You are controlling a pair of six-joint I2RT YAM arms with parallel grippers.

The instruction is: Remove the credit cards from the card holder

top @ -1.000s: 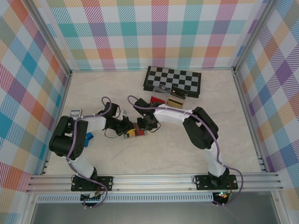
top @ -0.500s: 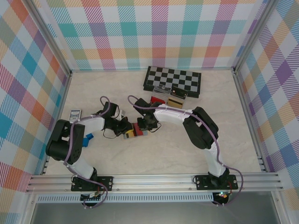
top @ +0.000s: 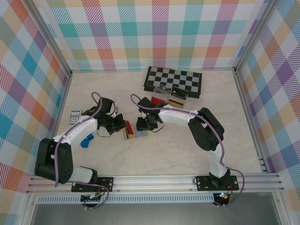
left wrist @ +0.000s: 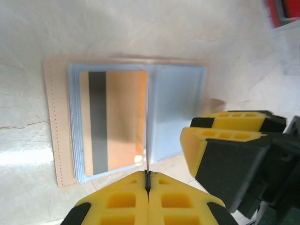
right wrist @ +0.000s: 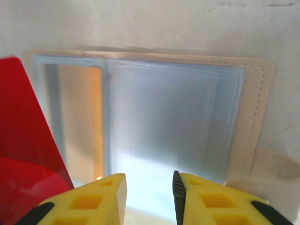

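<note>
Above the table, left jaws pinch the red card edge-on.

A pale marbled counter is being enclosed on three sides by pastel plaid walls; its near edge is being bordered by aluminium rails, and it is being lit evenly.

The overhead camera looks down on the whole table; both wrist cameras sit close above the card holder.
</note>
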